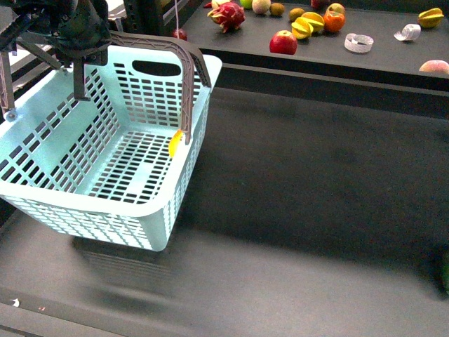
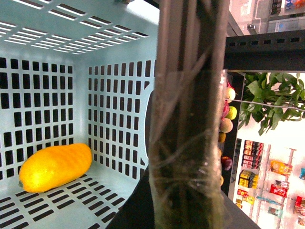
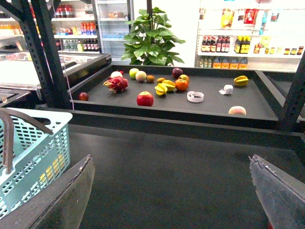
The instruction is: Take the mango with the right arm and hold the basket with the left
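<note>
Mango [image 2: 55,167] lying flat lengthwise in basket [image 1: 84,203], left gripper [image 1: 77,31] pinching basket handle [image 2: 188,119], right gripper [image 3: 171,200] fingers spread, empty.

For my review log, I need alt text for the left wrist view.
A smooth oval orange-yellow mango lies on the slotted floor of a light turquoise plastic basket, near its wall. A ribbed grey-brown swing handle fills the foreground, close to the camera.
</note>
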